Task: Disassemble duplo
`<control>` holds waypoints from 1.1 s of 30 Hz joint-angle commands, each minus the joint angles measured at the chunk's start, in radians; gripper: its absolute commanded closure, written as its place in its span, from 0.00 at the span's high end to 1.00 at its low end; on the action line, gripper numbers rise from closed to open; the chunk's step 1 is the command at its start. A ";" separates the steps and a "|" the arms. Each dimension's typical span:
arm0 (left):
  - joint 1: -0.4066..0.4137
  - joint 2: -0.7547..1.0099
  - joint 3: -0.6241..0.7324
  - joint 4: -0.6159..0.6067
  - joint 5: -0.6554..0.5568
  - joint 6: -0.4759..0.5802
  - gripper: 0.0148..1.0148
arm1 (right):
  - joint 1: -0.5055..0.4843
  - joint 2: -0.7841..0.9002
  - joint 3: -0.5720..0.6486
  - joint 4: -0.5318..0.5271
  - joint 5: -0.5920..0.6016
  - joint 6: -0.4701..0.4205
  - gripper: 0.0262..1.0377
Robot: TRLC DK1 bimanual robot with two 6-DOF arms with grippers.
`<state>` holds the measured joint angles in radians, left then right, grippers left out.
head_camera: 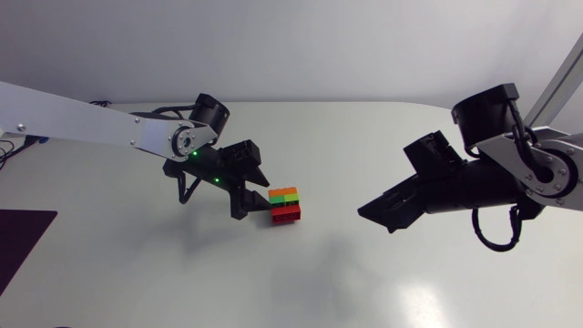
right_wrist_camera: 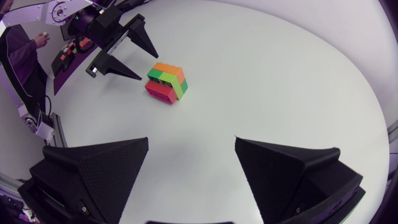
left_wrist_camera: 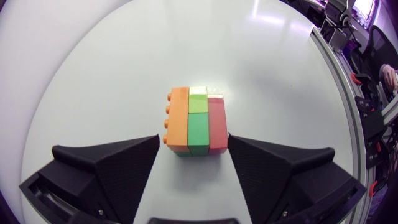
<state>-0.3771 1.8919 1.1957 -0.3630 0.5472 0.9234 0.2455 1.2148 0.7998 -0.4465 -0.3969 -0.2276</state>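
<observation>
Item: duplo stack [head_camera: 284,206], layered orange, green and red. It lies on the white table [head_camera: 392,292], just below centre of the head frame.
Left gripper [head_camera: 255,200]: centre-left of the frame, fingers spread wide. The tips are just beside the stack, which sits ahead between them, unclamped.
Right gripper [head_camera: 375,219]: right of the frame, well apart from the stack, fingers spread wide, holding nothing.
</observation>
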 commanded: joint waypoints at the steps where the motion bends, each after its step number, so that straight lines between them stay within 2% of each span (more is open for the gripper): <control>1: -0.014 0.039 0.028 -0.007 0.011 0.005 0.74 | 0.011 0.019 0.018 -0.014 -0.013 -0.021 0.96; 4: -0.028 0.055 0.036 -0.008 0.010 0.005 0.72 | 0.012 0.017 0.016 -0.014 -0.013 -0.022 0.96; 6: -0.029 0.059 0.041 -0.008 0.008 0.005 0.66 | 0.011 0.011 0.010 -0.015 -0.013 -0.026 0.96; 10: -0.039 0.078 0.051 -0.017 -0.001 0.005 0.65 | 0.011 -0.003 -0.001 -0.017 -0.020 -0.030 0.96; 13: -0.046 0.081 0.056 -0.017 -0.016 0.005 0.50 | 0.008 -0.012 -0.010 -0.017 -0.019 -0.041 0.96; 17: -0.063 0.110 0.062 -0.019 -0.062 0.002 0.46 | 0.000 -0.012 -0.013 -0.017 -0.020 -0.044 0.96; 22: -0.071 0.113 0.041 -0.011 -0.121 0.006 0.46 | 0.000 -0.012 -0.017 -0.015 -0.023 -0.053 0.96; 33: -0.118 -0.040 -0.168 0.210 -0.277 0.025 0.45 | 0.003 -0.006 -0.014 -0.014 -0.025 -0.061 0.96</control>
<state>-0.4835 1.8721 1.1000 -0.1604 0.3115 0.9237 0.2489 1.2125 0.8005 -0.4465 -0.4160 -0.2634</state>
